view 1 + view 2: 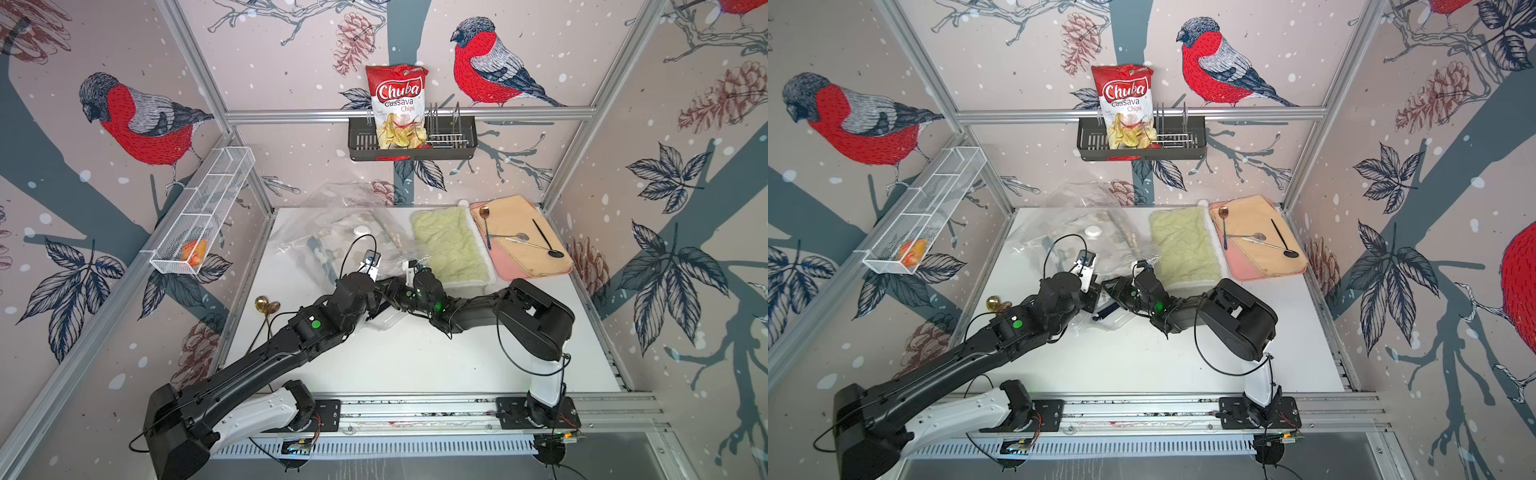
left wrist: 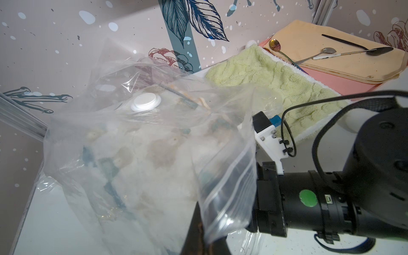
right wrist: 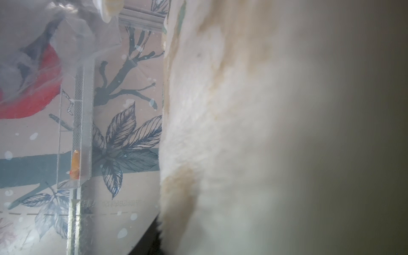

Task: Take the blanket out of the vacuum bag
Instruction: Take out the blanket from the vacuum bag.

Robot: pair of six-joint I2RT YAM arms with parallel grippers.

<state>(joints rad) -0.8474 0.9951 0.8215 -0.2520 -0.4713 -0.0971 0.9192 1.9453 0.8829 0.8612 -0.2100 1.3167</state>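
Observation:
The vacuum bag (image 1: 332, 232) (image 1: 1059, 230) lies crinkled at the back left of the table, with its round white valve cap (image 1: 360, 230) (image 2: 146, 101) on top. Inside it shows the blanket (image 2: 154, 165), white and fluffy with faint tan and teal marks. My left gripper (image 2: 204, 234) is shut on the bag's zip edge and holds it up. My right gripper (image 2: 225, 205) reaches into the bag's mouth, its fingers blurred behind the plastic. In the right wrist view the blanket (image 3: 220, 132) fills the right part of the frame beside one dark finger (image 3: 154, 242); how the jaws stand is hidden.
A green towel (image 1: 453, 245) lies right of the bag. Peach and pink cloths (image 1: 536, 253) with several spoons fill the back right corner. A gold spoon (image 1: 262, 304) lies at the table's left edge. A wire basket (image 1: 199, 216) and a black rack (image 1: 361, 143) with a chips bag hang on the walls.

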